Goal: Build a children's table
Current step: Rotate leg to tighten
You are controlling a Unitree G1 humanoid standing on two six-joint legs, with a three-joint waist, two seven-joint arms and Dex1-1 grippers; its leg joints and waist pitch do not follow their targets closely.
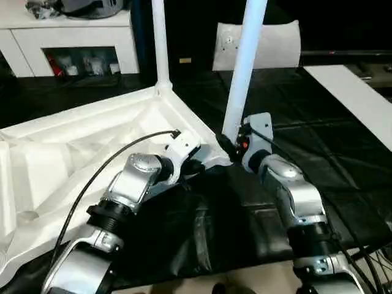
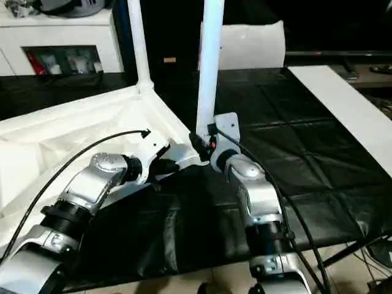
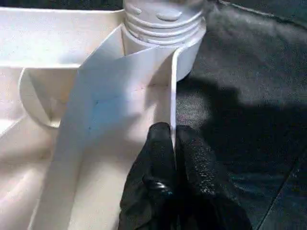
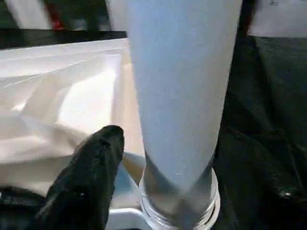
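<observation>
The children's table lies upside down, its white ribbed top (image 1: 92,141) on the black cover. Two white legs stand upright in corner sockets: a far leg (image 1: 160,43) and a near leg (image 1: 245,67). My left gripper (image 3: 173,139) is shut on the top's thin rim (image 3: 171,86), just beside the near corner socket (image 3: 163,24). My right gripper (image 1: 229,144) sits at the foot of the near leg (image 4: 182,72), open. One black finger (image 4: 96,163) stands a little off the leg's side; the other finger is off the leg's opposite side.
The black-covered work surface (image 1: 318,147) stretches to the right and front. A white cabinet with shelves (image 1: 73,37) stands at the back left. A white sheet (image 1: 275,43) leans at the back, and a long white board (image 1: 355,98) lies at the right.
</observation>
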